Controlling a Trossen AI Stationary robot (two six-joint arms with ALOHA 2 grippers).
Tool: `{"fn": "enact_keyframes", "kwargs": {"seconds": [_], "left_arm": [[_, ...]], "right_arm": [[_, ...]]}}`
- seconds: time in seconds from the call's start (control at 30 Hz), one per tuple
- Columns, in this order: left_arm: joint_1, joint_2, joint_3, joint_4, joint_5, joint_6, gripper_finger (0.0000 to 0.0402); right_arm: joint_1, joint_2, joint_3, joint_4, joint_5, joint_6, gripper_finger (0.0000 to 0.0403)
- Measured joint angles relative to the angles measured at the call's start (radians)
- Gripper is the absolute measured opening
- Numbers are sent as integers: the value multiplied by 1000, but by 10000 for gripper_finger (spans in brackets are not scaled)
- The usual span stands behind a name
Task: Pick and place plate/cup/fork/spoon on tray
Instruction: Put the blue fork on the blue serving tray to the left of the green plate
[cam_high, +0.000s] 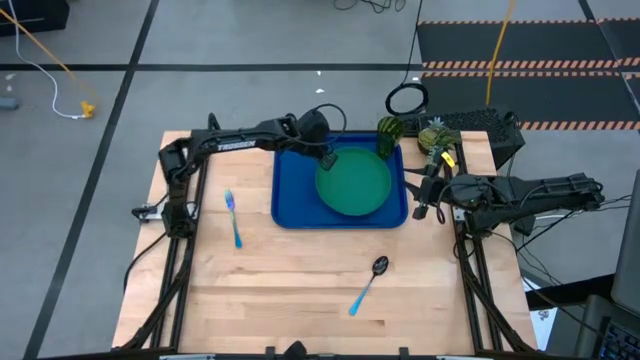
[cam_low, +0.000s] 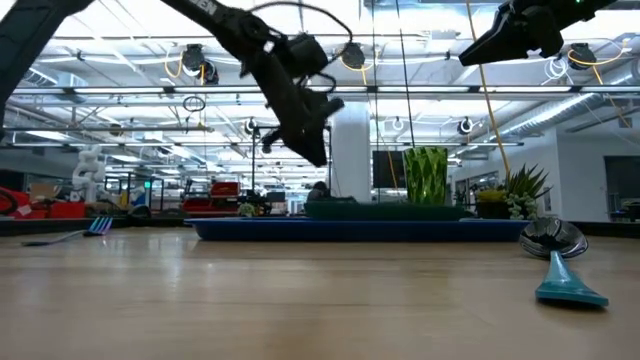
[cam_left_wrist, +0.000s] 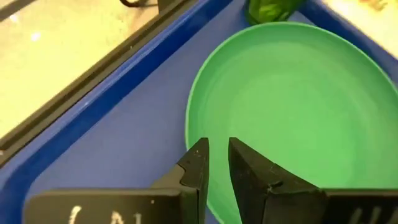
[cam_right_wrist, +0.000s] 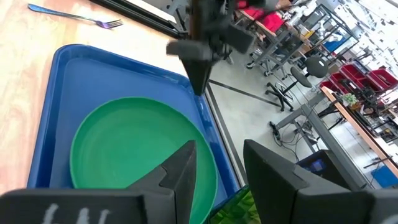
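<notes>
The green plate (cam_high: 353, 180) lies flat in the blue tray (cam_high: 290, 195), toward its right side. My left gripper (cam_high: 326, 158) hovers above the plate's far left rim (cam_left_wrist: 193, 118), its fingers only a narrow gap apart and holding nothing; the low view (cam_low: 312, 150) shows it well above the tray. The green cup (cam_high: 388, 136) stands upright at the tray's far right corner. The blue fork (cam_high: 233, 216) lies on the table left of the tray. The spoon (cam_high: 370, 282) lies near the front. My right gripper (cam_high: 428, 196) is open and empty, just right of the tray.
A yellow-green pineapple-like toy (cam_high: 435, 138) stands at the table's far right, behind my right gripper. A black ring (cam_high: 406, 99) lies beyond the far edge. Bare wood stretches across the table's near half around the spoon.
</notes>
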Motion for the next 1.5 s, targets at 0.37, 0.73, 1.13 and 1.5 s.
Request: {"fn": "enact_keyframes", "kwargs": {"seconds": [0.37, 0.73, 1.13, 1.5], "left_arm": [[-134, -141, 0, -212, -176, -48, 63], [-252, -143, -53, -474, -313, -334, 63], [-339, -172, -289, -562, -326, -681, 63], [-499, -381, -541, -605, -321, -1155, 63]], "right_arm": [[0, 2, 0, 0, 0, 10, 125], [0, 2, 0, 2, -1, 18, 125], [0, 4, 0, 70, -5, 37, 125], [0, 44, 0, 140, -258, 28, 125]]}}
